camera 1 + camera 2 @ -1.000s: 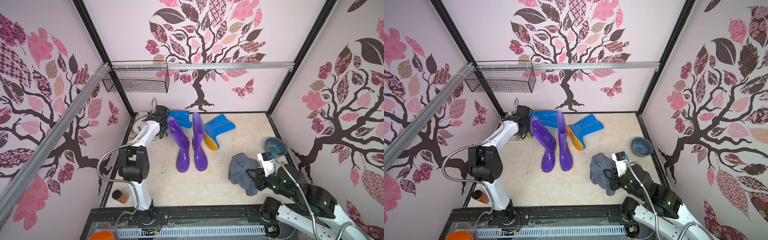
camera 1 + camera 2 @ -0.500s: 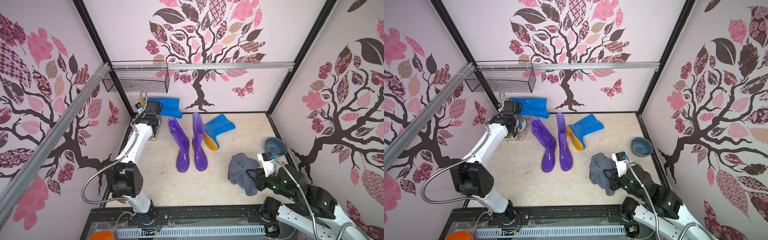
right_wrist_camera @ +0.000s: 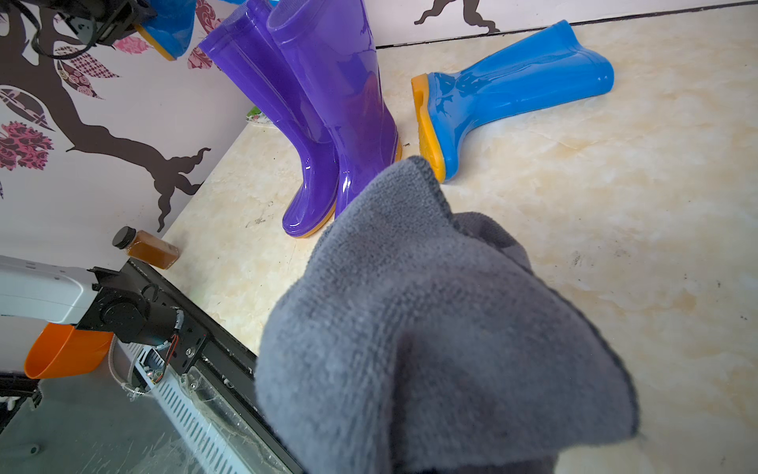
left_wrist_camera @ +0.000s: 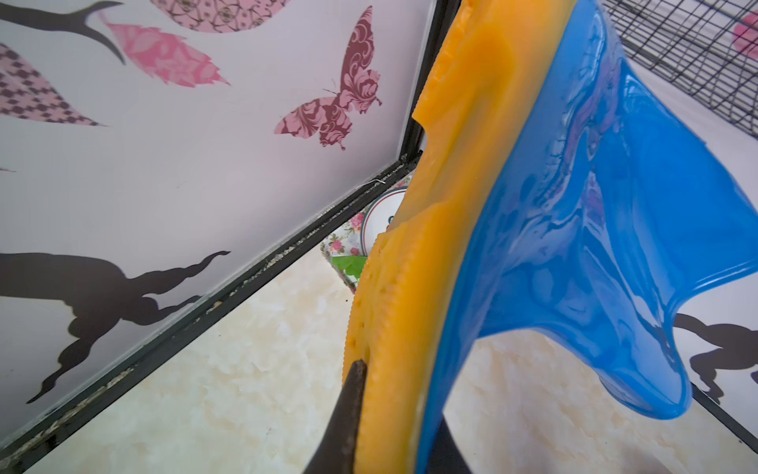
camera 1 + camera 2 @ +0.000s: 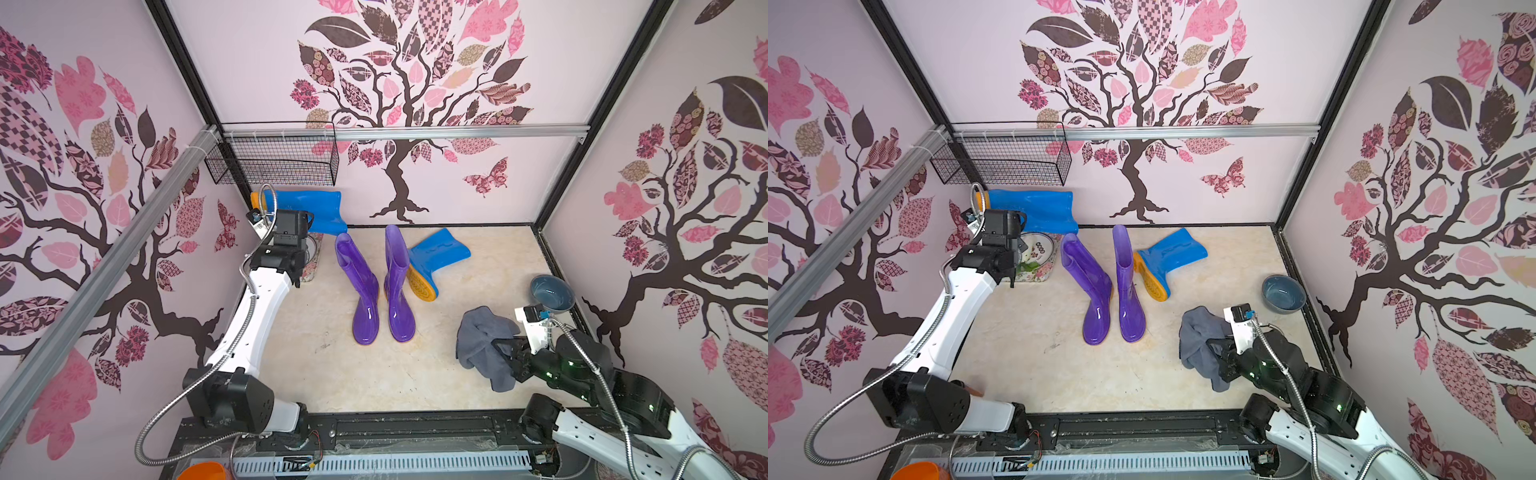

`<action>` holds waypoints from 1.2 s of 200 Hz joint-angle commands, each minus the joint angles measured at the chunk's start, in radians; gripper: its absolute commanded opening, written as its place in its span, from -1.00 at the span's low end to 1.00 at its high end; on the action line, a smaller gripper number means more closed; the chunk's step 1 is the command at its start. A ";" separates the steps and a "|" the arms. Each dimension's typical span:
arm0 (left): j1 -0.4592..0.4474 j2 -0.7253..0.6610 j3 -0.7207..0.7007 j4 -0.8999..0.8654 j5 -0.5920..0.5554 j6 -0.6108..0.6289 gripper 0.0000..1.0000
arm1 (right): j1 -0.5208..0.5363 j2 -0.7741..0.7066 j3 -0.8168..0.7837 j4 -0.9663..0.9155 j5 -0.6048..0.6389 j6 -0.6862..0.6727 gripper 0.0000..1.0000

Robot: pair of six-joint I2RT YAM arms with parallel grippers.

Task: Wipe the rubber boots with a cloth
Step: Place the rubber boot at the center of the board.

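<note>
Left gripper [image 4: 400, 410] clamped on the orange sole of a blue boot [image 5: 316, 208], which is held off the worktop [image 5: 316, 374], left of and behind the purple boots [image 5: 397, 274]. Purple boots upright. Second blue boot [image 5: 436, 253] on its side, just right of them. Right gripper [image 5: 498, 349] pinched tight on the cloth [image 5: 478, 340], right of and in front of the purple boots. Bowl [image 5: 552, 293] farther right.

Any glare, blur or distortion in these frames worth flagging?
Both top views: sharp, evenly lit. Left wrist: glare streaks across the raised blue boot. Right wrist: nearest folds of the cloth go soft; bright highlights on the purple boots.
</note>
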 commanded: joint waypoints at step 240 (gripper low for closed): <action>-0.345 -0.327 0.425 -0.076 0.244 0.341 -1.00 | -0.002 0.203 0.379 -0.134 0.428 0.032 -1.00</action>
